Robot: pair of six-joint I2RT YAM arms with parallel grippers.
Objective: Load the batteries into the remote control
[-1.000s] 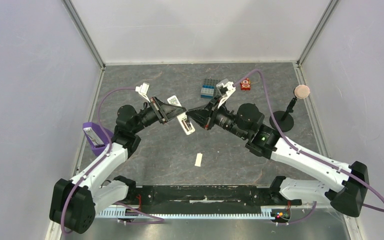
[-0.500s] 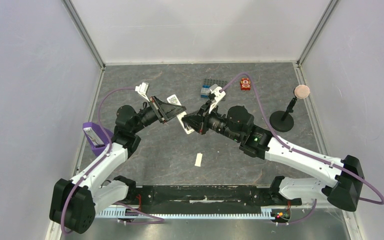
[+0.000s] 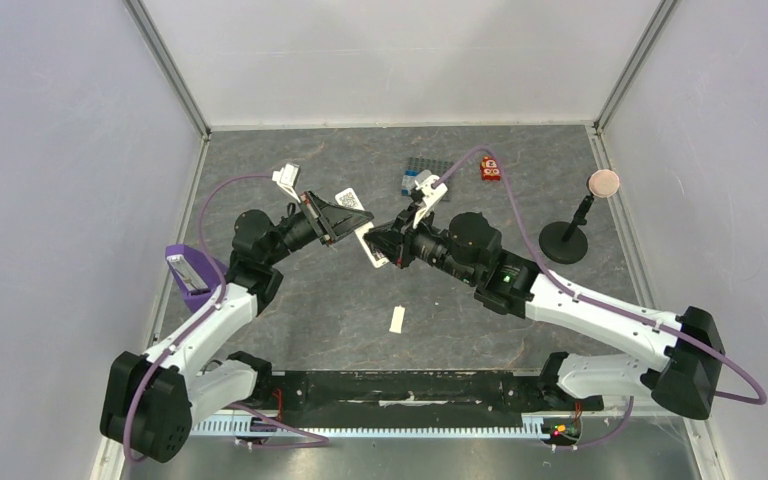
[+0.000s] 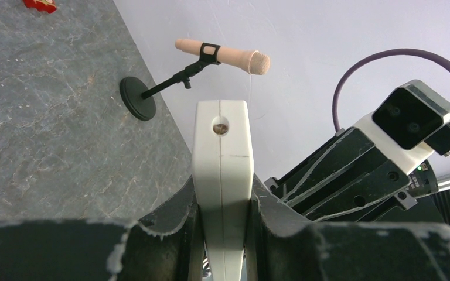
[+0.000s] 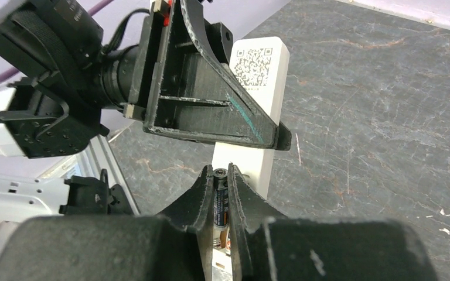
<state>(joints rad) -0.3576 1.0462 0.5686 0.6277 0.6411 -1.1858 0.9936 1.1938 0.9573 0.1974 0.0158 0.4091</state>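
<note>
my left gripper (image 4: pixel 221 225) clamps the remote control (image 4: pixel 221 152); my right gripper (image 5: pixel 221 175) pinches one battery (image 5: pixel 220 202), tip near the remote. note: align with slot, press gently, left braced.

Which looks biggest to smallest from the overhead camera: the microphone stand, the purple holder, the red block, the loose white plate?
1. Microphone stand and purple holder: too alike to rank.
2. Red block.
3. White plate, narrower, though close to the block.
</note>
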